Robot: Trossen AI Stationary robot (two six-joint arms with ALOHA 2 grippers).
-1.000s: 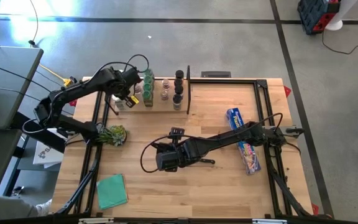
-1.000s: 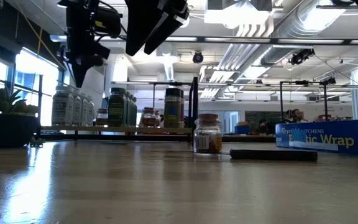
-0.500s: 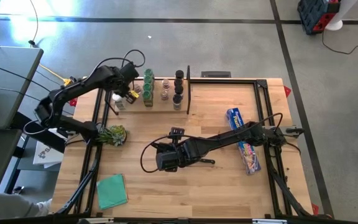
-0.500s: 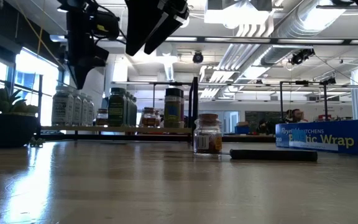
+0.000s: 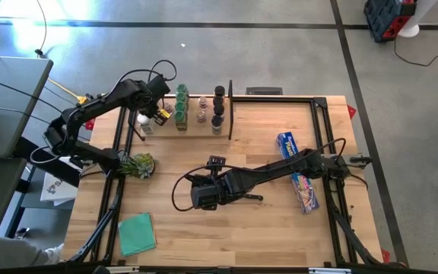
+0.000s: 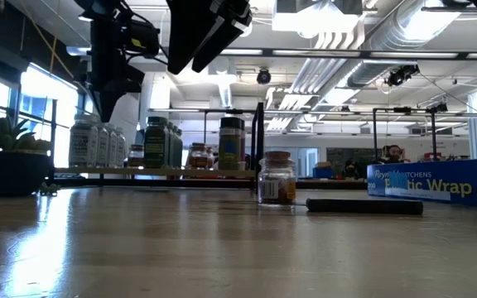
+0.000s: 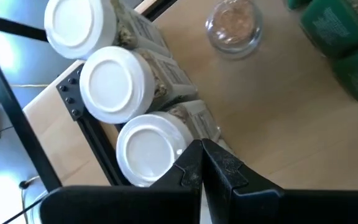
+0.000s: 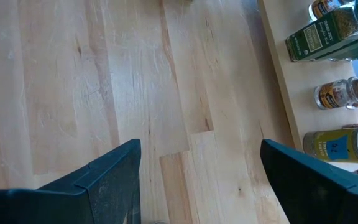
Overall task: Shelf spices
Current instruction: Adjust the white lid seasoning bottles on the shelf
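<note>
The shelf lies at the table's far left, with a black upright rod at its right end. The spices stand on it in rows: white-capped jars, green ones and dark-capped ones. A clear jar with brownish contents stands among them. My left gripper is shut and hovers just above the white-capped jars, pointing down. One more jar stands on the table beside a knife. My right gripper hangs open over bare table at mid-table.
A dark-handled knife lies near the lone jar. A blue, colourful wrap box lies at the right. A potted plant and a green cloth are at the left.
My left gripper has barely moved above the white-capped jars, staying shut. The jars have not moved.
</note>
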